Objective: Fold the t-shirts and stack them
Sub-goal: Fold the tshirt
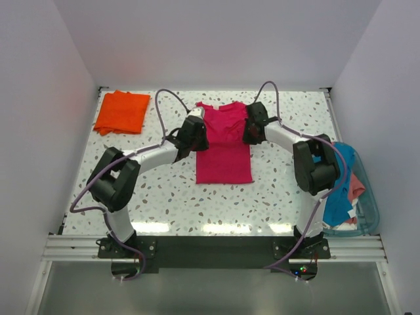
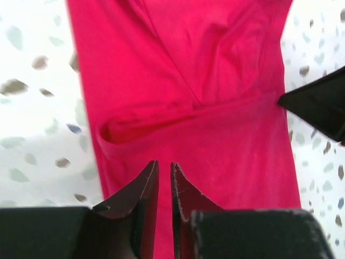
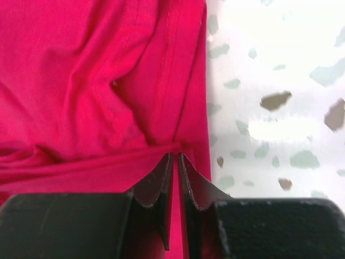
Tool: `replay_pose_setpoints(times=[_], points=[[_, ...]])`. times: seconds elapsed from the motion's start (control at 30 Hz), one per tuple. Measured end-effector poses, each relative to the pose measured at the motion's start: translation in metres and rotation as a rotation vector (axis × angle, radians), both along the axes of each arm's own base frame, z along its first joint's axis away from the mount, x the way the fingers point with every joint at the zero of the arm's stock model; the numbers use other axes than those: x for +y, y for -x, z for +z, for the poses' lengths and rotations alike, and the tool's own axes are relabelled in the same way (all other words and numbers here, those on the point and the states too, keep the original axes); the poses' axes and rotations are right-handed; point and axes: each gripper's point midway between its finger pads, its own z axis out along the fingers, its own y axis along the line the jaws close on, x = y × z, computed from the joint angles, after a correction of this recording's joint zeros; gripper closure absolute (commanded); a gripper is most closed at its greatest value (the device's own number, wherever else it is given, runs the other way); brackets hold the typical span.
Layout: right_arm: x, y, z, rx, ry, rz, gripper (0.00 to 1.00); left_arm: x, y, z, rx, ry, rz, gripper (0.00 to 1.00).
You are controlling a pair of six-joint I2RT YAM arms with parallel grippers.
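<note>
Magenta-red cloth fills the middle of the table [image 1: 170, 197] in the top view; the magenta-red t-shirt [image 1: 223, 154] is laid flat there with its sides already turned in, and the left gripper [image 1: 195, 134] and right gripper [image 1: 254, 128] are set at its two edges, about level with the chest; an orange t-shirt [image 1: 122, 111] is seen folded in the far left corner, so one shirt is judged done; a teal-blue t-shirt [image 1: 338, 203] and a salmon-pink t-shirt [image 1: 356, 186] are left crumpled in the tub [image 1: 371, 220] at the right – untouched, and nothing is stacked yet.

From the left wrist a cross crease is shown, with a loose pocket at its left end; the left gripper [image 2: 164, 164] is seen with its jaws drawn almost together just short of it, though whether cloth is caught cannot be told.

From the right wrist a seamed edge and bare speckled table are shown – detail lost from above; the right gripper [image 3: 176, 156] is closed, and the fold lies loose beneath its tips.
</note>
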Motion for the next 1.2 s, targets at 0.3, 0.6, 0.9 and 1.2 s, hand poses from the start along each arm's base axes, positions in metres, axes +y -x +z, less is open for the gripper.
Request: replay_pose_setpoints(times=[0.3,0.6,0.9,1.2], points=[[0.0,0.069,0.032,-0.046,-0.059,0.02,0.8,-0.04,0.052,-0.029,0.066,0.026,-0.114,0.52],[0.023,0.163,-0.016,0.083,-0.063,0.132,0.8,-0.006,0.001,-0.037,0.061,0.024,0.009,0.56],[0.021,0.164,-0.017,0.05,-0.103,0.107,0.8,0.008,-0.045,-0.061,0.081,-0.005,0.086,0.55],[0.015,0.173,-0.003,0.033,-0.11,0.106,0.58,0.026,-0.039,-0.046,0.072,-0.021,0.092,0.35]])
